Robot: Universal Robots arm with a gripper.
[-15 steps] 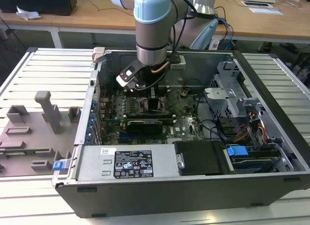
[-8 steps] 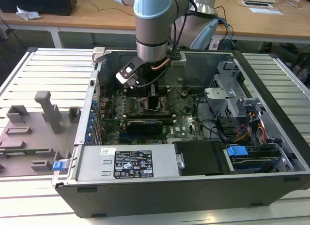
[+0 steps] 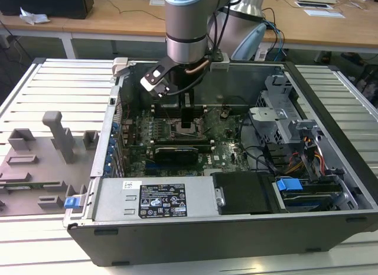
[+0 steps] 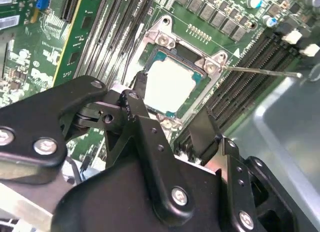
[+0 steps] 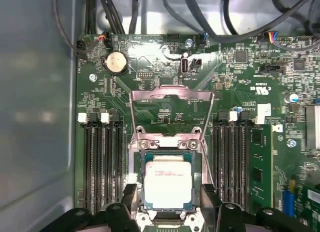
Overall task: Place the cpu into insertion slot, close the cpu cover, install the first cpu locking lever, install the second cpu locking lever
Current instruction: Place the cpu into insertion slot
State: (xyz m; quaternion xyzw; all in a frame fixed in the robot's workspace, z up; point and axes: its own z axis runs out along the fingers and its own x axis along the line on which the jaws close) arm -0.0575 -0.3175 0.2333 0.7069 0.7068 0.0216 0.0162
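The cpu point(image 5: 167, 183), a silver-topped square chip, lies flat in the insertion slot point(image 5: 167, 143) on the green motherboard. In the second wrist view the cpu point(image 4: 171, 81) sits inside the slot's silver rim point(image 4: 165, 31). My gripper point(image 5: 170, 191) hangs low over it, open, one black finger point(image 5: 130, 194) on each side of the chip and clear of its edges. The cpu cover point(image 5: 145, 96) is swung up and back, away from the slot. A thin metal locking lever point(image 4: 260, 70) sticks out unlatched beside the slot. In the exterior view the gripper point(image 3: 190, 120) reaches down into the open computer case.
Long black memory slots point(image 5: 102, 167) flank the slot on both sides. Cables point(image 5: 210, 22) run along the board's far edge by a coin battery point(image 5: 116, 62). The case wall point(image 3: 195, 233), power supply point(image 3: 159, 199) and drive cage point(image 3: 289, 124) hem in the arm. A grey fixture point(image 3: 56, 136) stands on the exterior view's left.
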